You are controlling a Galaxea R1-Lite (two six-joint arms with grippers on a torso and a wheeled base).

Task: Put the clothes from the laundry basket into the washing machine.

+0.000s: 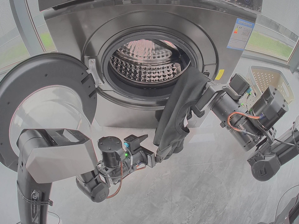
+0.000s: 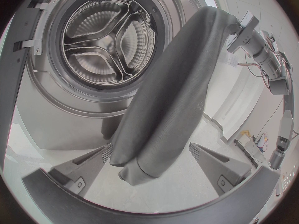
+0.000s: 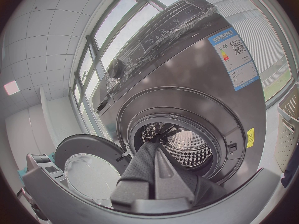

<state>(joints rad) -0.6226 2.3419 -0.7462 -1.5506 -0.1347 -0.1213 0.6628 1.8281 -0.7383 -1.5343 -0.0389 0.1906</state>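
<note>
Two arms meet at one dark grey garment [image 1: 177, 109] in front of the washing machine [image 1: 149, 19]. The right arm is stretched in from the right with its wrist angled up toward the open port. The right gripper [image 1: 195, 105] is clamped tight on the garment's upper part, just by the lower right edge of the opening. The left arm is folded low, its forearm lying level above the floor [image 1: 193, 190], and the left gripper [image 1: 162, 154] sits at the cloth's lowest end. In the left wrist view its fingers [image 2: 218, 168] are spread wide, with the hanging end between them and not pinched. The garment hangs as a long, folded drape from beside the port's rim down toward the floor, outside the shiny drum [image 1: 146, 63]; whether it touches the rim I cannot tell. The round door [image 1: 46, 75] stands swung open to the left. A pale, perforated laundry basket [image 1: 271, 77] stands to the machine's right, behind the right arm.
</note>
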